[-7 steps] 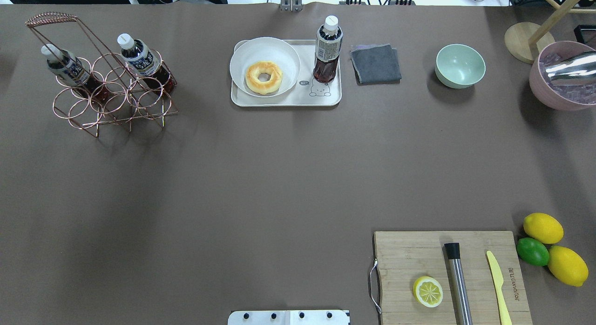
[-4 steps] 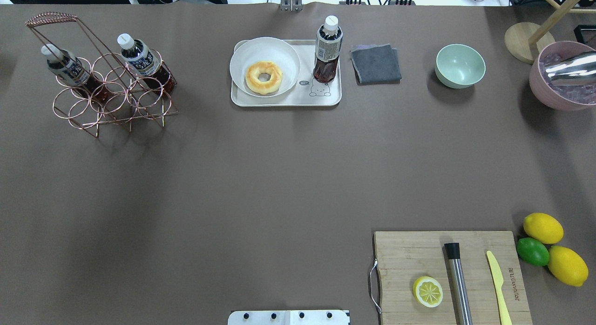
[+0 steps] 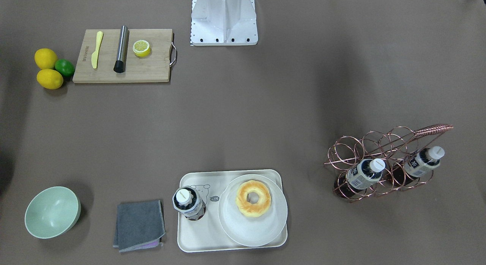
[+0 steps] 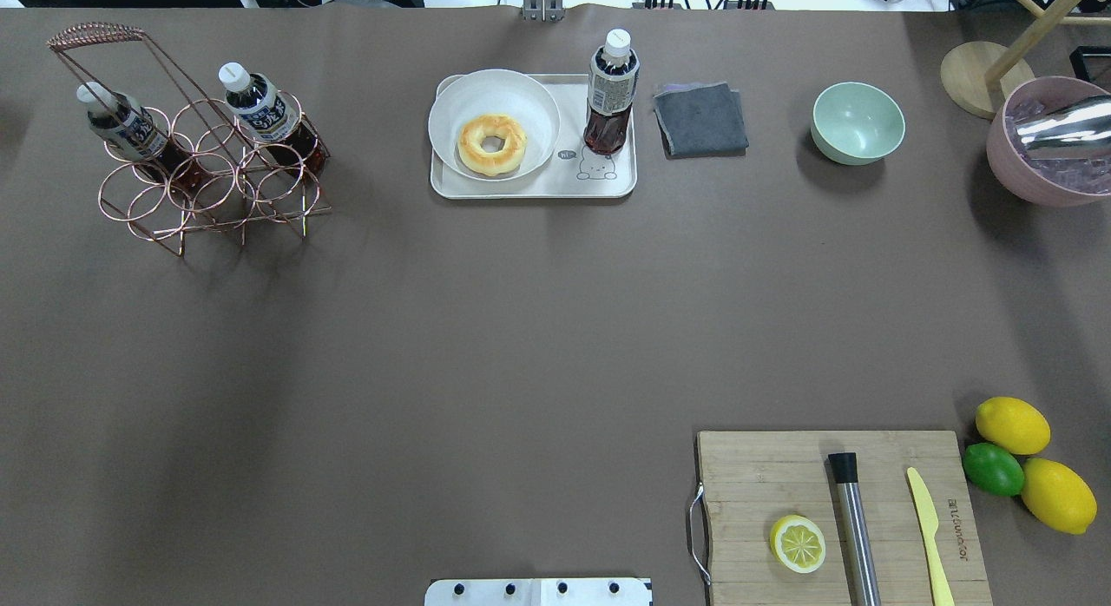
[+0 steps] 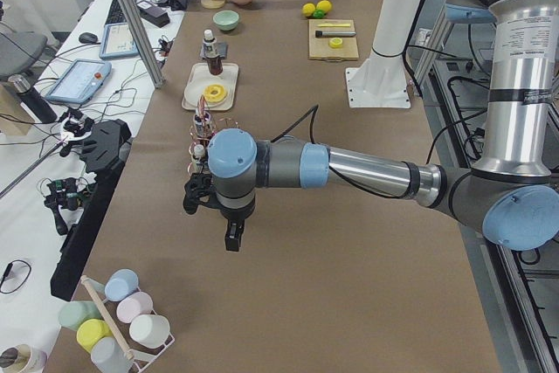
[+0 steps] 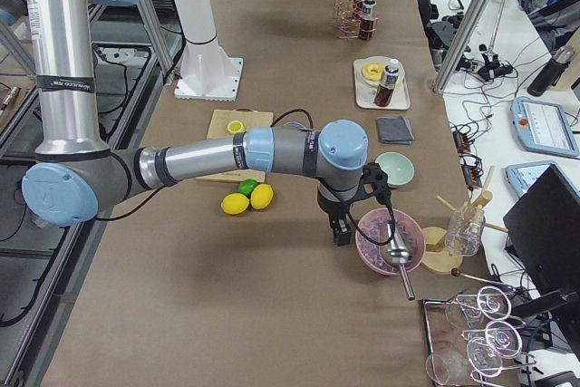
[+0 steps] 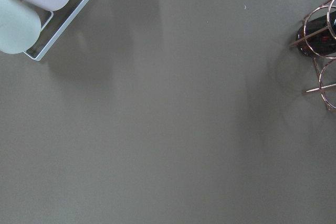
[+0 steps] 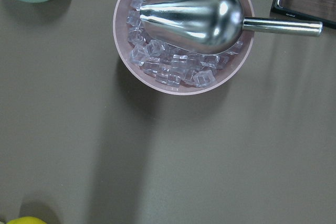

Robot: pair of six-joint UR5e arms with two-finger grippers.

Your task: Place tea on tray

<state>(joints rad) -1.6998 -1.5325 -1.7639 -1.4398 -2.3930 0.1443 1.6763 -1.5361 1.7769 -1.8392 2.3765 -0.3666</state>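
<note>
I see the tea (image 4: 611,94) standing upright on the tray (image 4: 538,186), at its right end beside the plate (image 4: 447,124) holding a doughnut (image 4: 473,146); a grey cloth (image 4: 700,118) lies near

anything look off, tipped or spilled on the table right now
Nothing stands out. The tea stands upright on the tray beside the plate holding the donut, the cloth lies flat next to it, and no spill shows.
</note>
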